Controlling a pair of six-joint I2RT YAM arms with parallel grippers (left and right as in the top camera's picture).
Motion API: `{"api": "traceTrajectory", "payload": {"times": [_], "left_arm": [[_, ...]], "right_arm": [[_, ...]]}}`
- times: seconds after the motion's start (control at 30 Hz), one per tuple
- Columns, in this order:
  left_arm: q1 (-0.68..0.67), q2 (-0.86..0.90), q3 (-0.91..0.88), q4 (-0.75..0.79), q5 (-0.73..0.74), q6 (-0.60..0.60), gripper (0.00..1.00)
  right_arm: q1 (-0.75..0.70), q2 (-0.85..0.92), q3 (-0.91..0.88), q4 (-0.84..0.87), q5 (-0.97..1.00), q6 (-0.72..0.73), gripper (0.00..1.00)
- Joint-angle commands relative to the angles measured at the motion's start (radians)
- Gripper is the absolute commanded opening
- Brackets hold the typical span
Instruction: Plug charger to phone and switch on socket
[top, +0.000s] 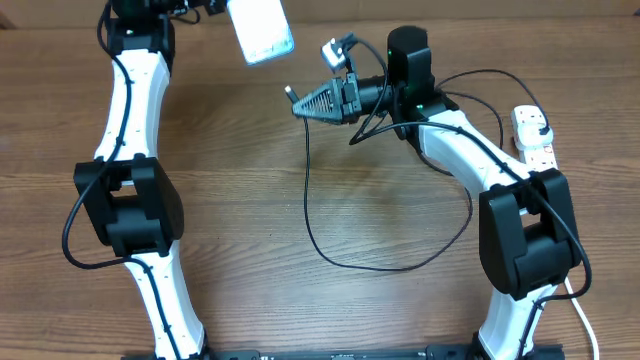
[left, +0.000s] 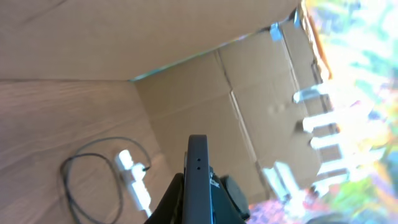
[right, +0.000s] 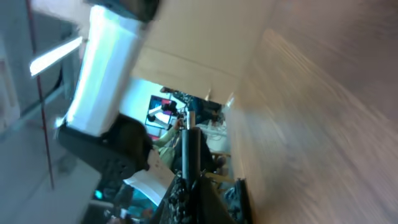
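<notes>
Phone (top: 260, 30): slim flat rectangle, glossy light blue screen, dark edge. Lifted above far side of wooden table (top: 250, 200), clamped tight in left gripper (left: 199, 202). Faint white writing on screen, too small to read.

Charger (top: 307, 200): thin black cable, loose loop over wood grain. Small connector tip (top: 289, 92) pinched in closed right gripper (top: 300, 106), near phone, seemingly not touching.

Socket (top: 533, 133): white oblong plastic strip, lying beside right arm.
</notes>
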Motion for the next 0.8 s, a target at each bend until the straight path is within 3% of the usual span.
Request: {"api": "traceTrajectory", "payload": {"times": [0.0,0.27,0.77], "left_arm": [[0.000,-0.038,0.016,0.006,-0.070,-0.138,0.04],[-0.010,-0.038,0.016,0.005,-0.148,-0.139,0.04],[-0.043,-0.038,0.016,0.005,-0.116,-0.086,0.04]], "right_arm": [[0.003,-0.035,0.020,0.170,0.014,0.238,0.04],[0.003,-0.035,0.020,0.403,0.121,0.452,0.04],[0.003,-0.035,0.020,0.419,0.259,0.476,0.04]]}}
